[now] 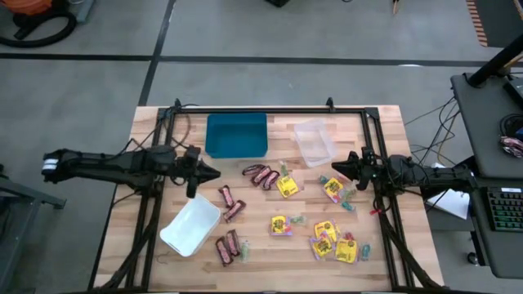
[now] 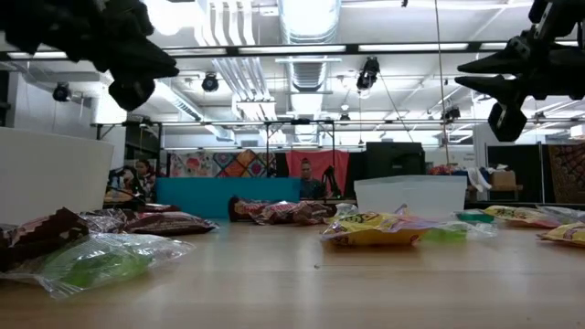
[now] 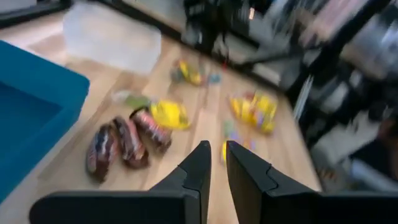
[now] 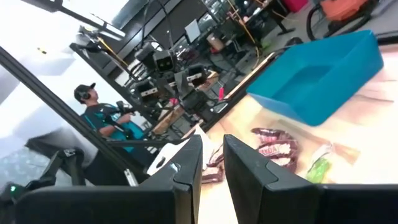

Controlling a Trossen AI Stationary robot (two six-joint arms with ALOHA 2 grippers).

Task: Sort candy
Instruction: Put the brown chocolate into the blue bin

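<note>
The candy lies loose on the wooden table. Brown-red mini bars rest near the blue tray, and more by the white tray. Yellow packets cluster toward the near right, with tiny pastel sweets among them. My left gripper hangs above the table left of the bars. It is shut to a narrow slit with nothing in it. My right gripper hovers at the right, beside a yellow packet. It is also shut and holds nothing.
A blue tray and a clear tray stand at the far side. A white tray sits askew at the near left. Black frame rails run along the far and side edges. A person stands beyond the table.
</note>
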